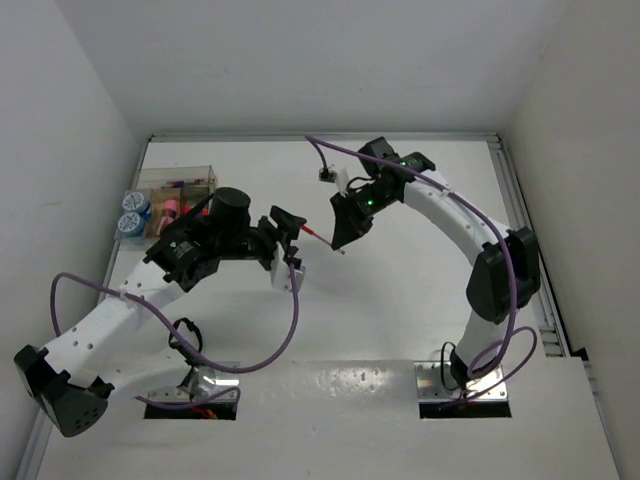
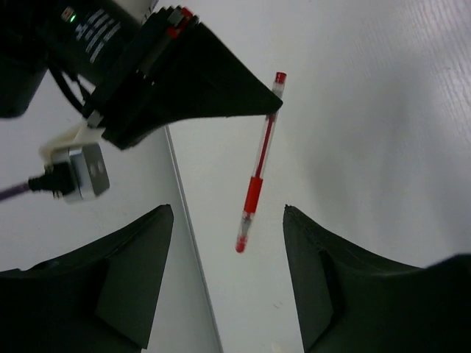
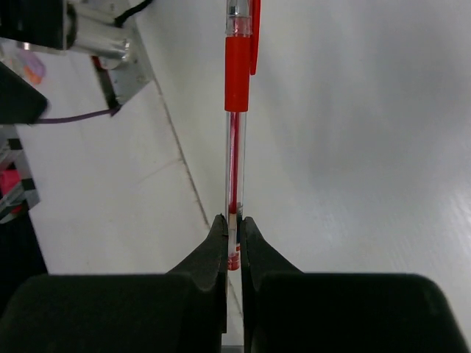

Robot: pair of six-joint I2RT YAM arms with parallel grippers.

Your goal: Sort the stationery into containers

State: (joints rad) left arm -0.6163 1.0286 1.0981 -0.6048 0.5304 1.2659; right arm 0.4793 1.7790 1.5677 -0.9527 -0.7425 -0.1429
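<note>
Right wrist shows your outstretched right end effector (image 3: 234, 224) clamped on one end of the red pen (image 3: 236, 81), which points straight ahead

Right tool (image 3: 234, 222) pinches the red pen (image 3: 237, 73); left tool (image 2: 228, 213) gapes wide facing it.

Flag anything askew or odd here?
One thing: the red pen is pinched only at its very end by the right tool, so nearly its whole length sticks out unsupported. The left tool is open, facing it, not touching. Nothing looks spilled or damaged.
</note>
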